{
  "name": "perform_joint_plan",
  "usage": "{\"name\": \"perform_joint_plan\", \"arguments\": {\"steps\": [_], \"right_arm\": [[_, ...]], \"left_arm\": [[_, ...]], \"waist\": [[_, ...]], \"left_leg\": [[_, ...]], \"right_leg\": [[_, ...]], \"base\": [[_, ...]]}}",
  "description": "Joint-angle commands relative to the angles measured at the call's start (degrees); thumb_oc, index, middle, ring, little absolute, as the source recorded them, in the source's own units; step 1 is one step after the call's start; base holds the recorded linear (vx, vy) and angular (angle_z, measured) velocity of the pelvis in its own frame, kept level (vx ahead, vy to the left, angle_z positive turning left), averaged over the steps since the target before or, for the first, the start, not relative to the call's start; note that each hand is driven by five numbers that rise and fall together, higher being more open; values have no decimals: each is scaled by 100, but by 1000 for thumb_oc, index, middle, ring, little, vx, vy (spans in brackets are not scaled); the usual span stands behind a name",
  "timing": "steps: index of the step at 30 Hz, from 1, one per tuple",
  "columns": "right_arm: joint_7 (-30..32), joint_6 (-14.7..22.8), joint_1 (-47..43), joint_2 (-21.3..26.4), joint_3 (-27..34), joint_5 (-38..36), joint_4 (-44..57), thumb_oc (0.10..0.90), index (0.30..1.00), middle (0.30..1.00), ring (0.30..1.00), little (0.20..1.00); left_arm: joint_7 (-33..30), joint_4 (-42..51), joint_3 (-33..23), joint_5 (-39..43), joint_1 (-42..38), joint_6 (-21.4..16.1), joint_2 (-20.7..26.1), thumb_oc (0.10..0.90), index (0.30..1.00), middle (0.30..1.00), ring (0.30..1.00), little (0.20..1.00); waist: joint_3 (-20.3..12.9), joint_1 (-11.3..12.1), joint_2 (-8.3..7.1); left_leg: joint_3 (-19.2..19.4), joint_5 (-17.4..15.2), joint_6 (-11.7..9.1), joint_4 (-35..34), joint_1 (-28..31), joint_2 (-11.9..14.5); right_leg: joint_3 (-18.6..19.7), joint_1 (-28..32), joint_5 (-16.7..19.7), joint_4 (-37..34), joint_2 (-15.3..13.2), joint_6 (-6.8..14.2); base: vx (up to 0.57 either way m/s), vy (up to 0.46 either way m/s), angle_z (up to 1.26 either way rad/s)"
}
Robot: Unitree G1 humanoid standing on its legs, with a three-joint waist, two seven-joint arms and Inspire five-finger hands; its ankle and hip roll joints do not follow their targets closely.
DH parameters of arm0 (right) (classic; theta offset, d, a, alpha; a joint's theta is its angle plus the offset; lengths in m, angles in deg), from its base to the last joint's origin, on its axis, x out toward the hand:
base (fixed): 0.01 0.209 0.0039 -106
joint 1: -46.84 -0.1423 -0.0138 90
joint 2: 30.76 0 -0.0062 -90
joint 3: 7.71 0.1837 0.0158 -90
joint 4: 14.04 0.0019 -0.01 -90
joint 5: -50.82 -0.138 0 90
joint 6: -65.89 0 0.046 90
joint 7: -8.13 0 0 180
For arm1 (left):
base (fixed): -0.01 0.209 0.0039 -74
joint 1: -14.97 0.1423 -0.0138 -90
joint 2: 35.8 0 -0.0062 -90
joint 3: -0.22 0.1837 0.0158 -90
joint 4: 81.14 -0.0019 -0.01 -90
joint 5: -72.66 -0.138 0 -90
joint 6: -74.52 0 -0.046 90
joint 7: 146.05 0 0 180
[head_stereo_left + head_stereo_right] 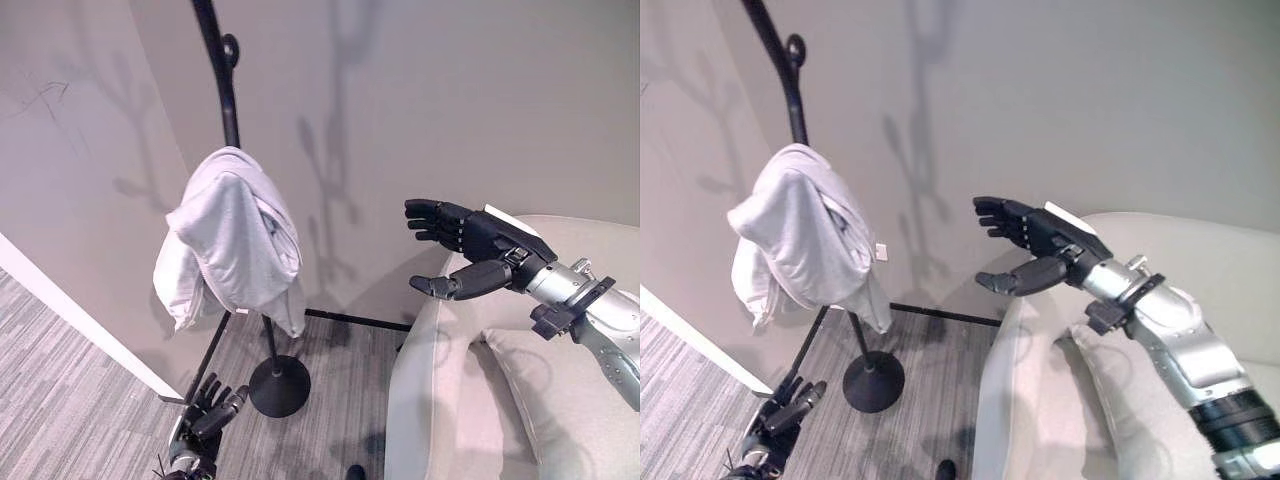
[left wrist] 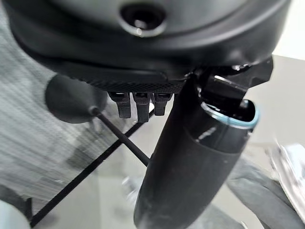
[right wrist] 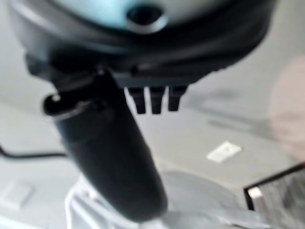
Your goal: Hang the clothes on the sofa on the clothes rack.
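A pale grey garment (image 1: 232, 243) hangs draped over the black clothes rack (image 1: 227, 95), whose pole runs down to a round base (image 1: 279, 385). The same garment (image 1: 800, 235) shows in the right eye view. My right hand (image 1: 470, 245) is held up in the air to the right of the garment, apart from it, fingers straight and thumb spread, holding nothing. My left hand (image 1: 212, 407) hangs low near the rack's base, fingers relaxed and empty. A beige sofa (image 1: 480, 400) fills the lower right.
The rack stands in a corner of grey walls (image 1: 420, 110). A black floor rail (image 1: 355, 319) runs along the wall behind the base. A cushion (image 1: 560, 390) lies on the sofa. Grey striped carpet (image 1: 70, 400) covers the floor at the left.
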Motion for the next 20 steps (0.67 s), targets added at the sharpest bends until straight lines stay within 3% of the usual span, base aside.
{"name": "perform_joint_plan", "arguments": {"steps": [1, 3, 5, 6, 8, 13, 15, 19, 20], "right_arm": [[-445, 307, -584, -45, 64, -673, 240, 800, 900, 900, 900, 900], [-253, 262, -249, -431, 391, -784, -46, 800, 900, 900, 900, 900], [-33, 184, 351, -1159, 665, -788, -285, 800, 900, 900, 900, 900], [28, 50, 852, -1790, 778, -733, -638, 800, 900, 900, 900, 900], [55, -31, 1292, -2365, 874, -713, -816, 800, 900, 900, 900, 900], [275, -160, 1995, -3994, 490, -604, -2142, 800, 900, 900, 900, 900], [370, -261, 2023, -4598, 304, -764, -3066, 800, 900, 900, 900, 900], [584, -275, 1854, -4917, 172, -749, -3908, 800, 900, 900, 900, 900], [1195, -380, 1408, -5355, 258, -542, -5701, 800, 900, 900, 900, 900]], "left_arm": [[350, -11, 108, -91, -314, -318, 256, 800, 900, 900, 900, 900], [197, -687, 39, -259, -412, -253, 191, 800, 900, 900, 900, 900], [-5, -1487, -229, -335, -619, -152, 108, 800, 900, 900, 900, 900], [-49, -2036, -487, -250, -700, -42, 9, 800, 900, 900, 900, 900], [-69, -2451, -633, -327, -746, 18, -12, 800, 900, 900, 900, 900], [-175, -3726, -638, -1354, -738, 164, 7, 800, 900, 900, 900, 900], [-241, -3873, -589, -1391, -691, 185, -38, 800, 900, 900, 900, 900], [-264, -3936, -413, -1488, -686, 207, -68, 800, 900, 900, 900, 900], [-396, -3964, -42, -1712, -840, 209, -73, 800, 900, 900, 900, 900]], "waist": [[-462, 188, -195], [-461, 177, -203], [-414, 150, -190], [-379, 126, -160], [-345, 112, -147], [-313, 110, -89], [-322, 149, -73], [-325, 184, -71], [-349, 266, -64]], "left_leg": [[-47, -106, -183, 10, -298, 34], [-55, -112, -176, 10, -297, 35], [-71, -124, -176, 10, -289, 36], [-88, -129, -172, 10, -281, 32], [-111, -134, -167, 10, -266, 32], [-178, -125, -151, 10, -260, 26], [-218, -122, -148, 10, -256, 20], [-241, -124, -143, 10, -244, 16], [-281, -125, -130, 10, -237, 9]], "right_leg": [[50, 375, -603, 34, -411, 640], [38, 382, -609, 34, -407, 627], [41, 394, -624, 41, -406, 614], [39, 399, -640, 49, -403, 605], [19, 417, -660, 60, -403, 595], [-25, 453, -711, 73, -415, 549], [-51, 482, -731, 70, -422, 539], [-76, 504, -741, 68, -422, 527], [-106, 532, -764, 64, -422, 515]], "base": [[25, 8, 4], [14, 1, 3], [0, 0, 0], [0, 0, 0], [13, -7, 2], [15, -5, 4], [23, 0, 20], [12, 3, 6], [22, 4, 10]]}}
